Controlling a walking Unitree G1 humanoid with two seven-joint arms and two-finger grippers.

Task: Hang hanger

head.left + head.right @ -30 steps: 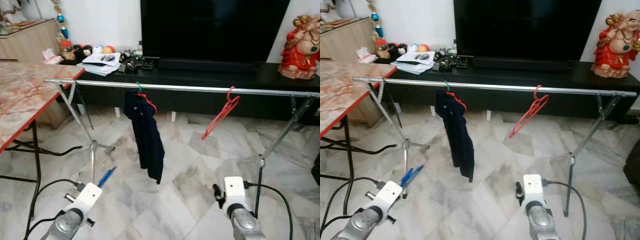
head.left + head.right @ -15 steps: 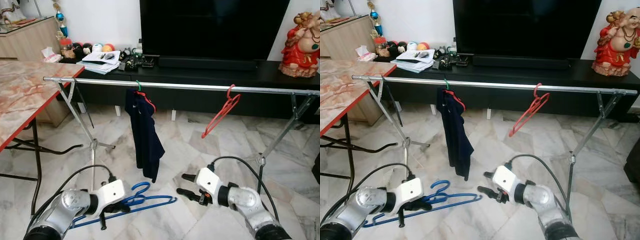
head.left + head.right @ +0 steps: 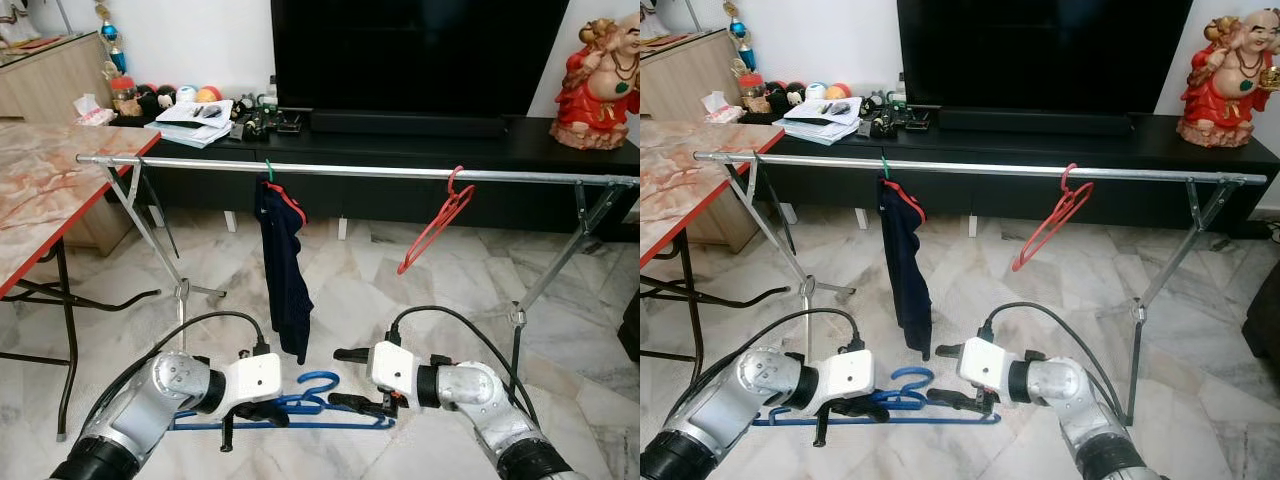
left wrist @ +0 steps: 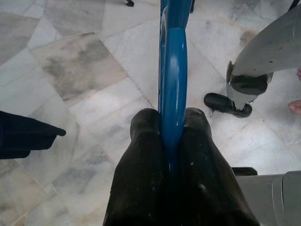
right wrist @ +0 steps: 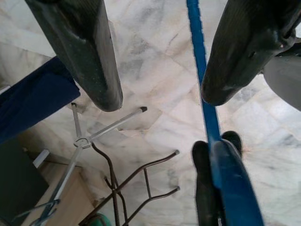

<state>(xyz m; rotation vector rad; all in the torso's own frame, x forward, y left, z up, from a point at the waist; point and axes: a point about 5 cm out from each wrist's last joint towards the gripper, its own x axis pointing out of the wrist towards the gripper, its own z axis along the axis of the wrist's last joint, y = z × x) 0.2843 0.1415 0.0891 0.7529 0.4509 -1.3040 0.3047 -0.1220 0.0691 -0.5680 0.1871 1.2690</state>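
We've brought both arms up and inward in under a sec: the left gripper point(image 3: 262, 411) still holds the blue hanger point(image 3: 300, 405) low in front of us, fingers point(image 4: 162, 155) pinching its bar. The right gripper point(image 3: 357, 378) has swung in beside the hanger's hook end w/ fingers point(image 5: 89, 56) spread either side of the wire, not yet closed — looks like a handover or regrip. The clothes rail point(image 3: 380, 173) sits well ahead, carrying a navy garment point(image 3: 285, 260) and a red hanger point(image 3: 436, 225), w/ free space between them.
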